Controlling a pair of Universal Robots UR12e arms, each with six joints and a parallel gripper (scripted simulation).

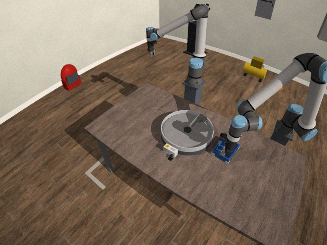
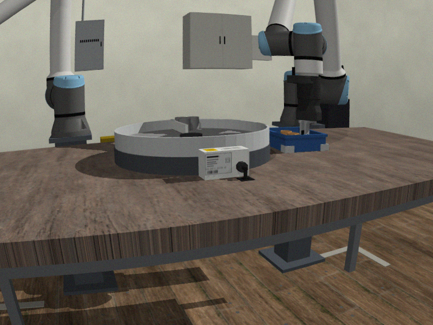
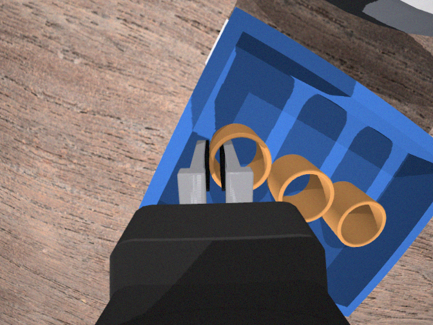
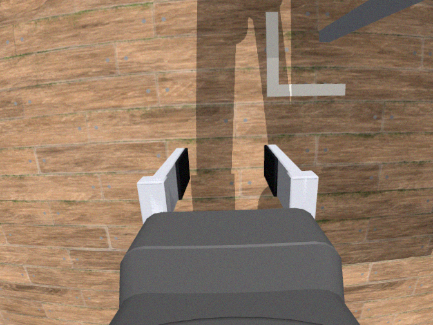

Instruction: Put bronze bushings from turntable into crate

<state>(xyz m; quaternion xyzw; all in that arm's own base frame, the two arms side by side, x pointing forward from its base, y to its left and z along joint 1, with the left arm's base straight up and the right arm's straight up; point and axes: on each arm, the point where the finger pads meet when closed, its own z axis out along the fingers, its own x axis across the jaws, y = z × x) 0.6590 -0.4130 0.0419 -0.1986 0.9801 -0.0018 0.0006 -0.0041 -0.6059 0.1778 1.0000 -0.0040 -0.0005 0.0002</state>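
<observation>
In the left wrist view, the left gripper (image 1: 226, 153) (image 2: 304, 132) (image 3: 214, 155) was closed on the wall of the leftmost of three bronze rings inside the blue crate (image 1: 220, 157) (image 2: 302, 144) (image 3: 174, 140), while the right gripper (image 1: 152, 53) (image 4: 226, 162), at the top view's upper middle, stood wide.

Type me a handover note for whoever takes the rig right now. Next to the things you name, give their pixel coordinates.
Left gripper (image 1: 226, 153) (image 2: 304, 131) (image 3: 214, 165): shut on the wall of a bronze ring-shaped bushing (image 3: 265, 155), inside the blue plastic crate (image 1: 223, 157) (image 2: 301, 144) (image 3: 370, 91).
Right gripper (image 1: 152, 53) (image 4: 227, 171): open, off over the floor.
Done: two other bronze bushings (image 3: 292, 167) (image 3: 346, 190) in the crate, which looks level between its white corner guides (image 2: 287, 148) (image 2: 324, 147).
Left: release, lift straight out. No bushings visible on the grey round turntable (image 1: 184, 148) (image 2: 192, 144); check for steel ones.
</observation>
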